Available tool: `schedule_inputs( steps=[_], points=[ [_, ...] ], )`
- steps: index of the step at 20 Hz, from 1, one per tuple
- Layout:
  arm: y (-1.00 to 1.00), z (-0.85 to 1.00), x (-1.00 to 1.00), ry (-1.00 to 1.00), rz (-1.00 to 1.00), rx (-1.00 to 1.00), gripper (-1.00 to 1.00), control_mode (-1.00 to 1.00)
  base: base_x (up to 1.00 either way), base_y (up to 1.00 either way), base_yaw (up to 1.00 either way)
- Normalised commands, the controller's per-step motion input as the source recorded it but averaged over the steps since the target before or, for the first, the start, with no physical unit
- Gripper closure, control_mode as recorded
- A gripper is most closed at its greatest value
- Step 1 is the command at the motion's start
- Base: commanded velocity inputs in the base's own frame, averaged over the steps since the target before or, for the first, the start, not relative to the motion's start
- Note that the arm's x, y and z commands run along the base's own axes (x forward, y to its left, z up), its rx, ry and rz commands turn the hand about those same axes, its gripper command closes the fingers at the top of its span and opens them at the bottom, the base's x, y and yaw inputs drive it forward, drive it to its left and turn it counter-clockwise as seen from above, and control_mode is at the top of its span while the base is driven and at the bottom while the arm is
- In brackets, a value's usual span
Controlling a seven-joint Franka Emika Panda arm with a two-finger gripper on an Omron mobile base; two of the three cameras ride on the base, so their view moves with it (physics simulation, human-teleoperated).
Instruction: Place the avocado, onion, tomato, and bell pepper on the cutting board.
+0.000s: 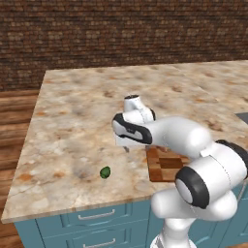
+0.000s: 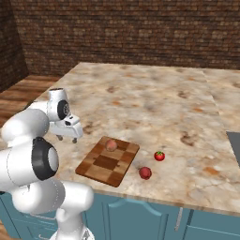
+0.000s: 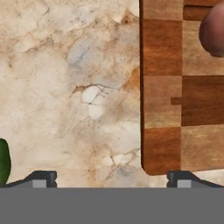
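On the marble counter (image 1: 72, 126), fingers (image 3: 41, 178) spread wide and empty between avocado (image 1: 105, 172) and cutting board (image 2: 101, 169).

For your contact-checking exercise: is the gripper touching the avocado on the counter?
Apart. In the left base view the open gripper hangs above the counter, with bare marble between it and the avocado, lower left.

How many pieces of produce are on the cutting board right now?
1. The onion sits on the cutting board. The avocado, tomato and a dark red piece lie on the counter. The arm hides part of the board.
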Motion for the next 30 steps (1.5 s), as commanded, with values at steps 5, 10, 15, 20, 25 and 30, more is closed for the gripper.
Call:
schedule_inputs(
  steps=[5,10,15,20,25,30],
  points=[
    [0.47,0.0,-0.03,0.0,0.02,0.0,-1.0,-1.0,0.0,0.0,0.0],
    [0.47,-0.02,-0.07,0.0,0.0,0.0,-1.0,-1.0,0.0,0.0,0.0],
    [0.39,-0.04,-0.1,0.0,0.0,0.0,-1.0,-1.0,0.0,0.0,0.0],
    [0.34,-0.06,-0.01,0.0,0.0,0.0,-1.0,-1.0,0.0,0.0,0.0],
    [0.08,-0.14,0.0,0.0,0.0,-0.01,-1.0,-1.0,0.0,0.0,0.0],
    [0.22,-0.14,0.0,0.01,0.0,-0.01,-1.0,-1.0,0.0,0.0,0.0]
  ],
)
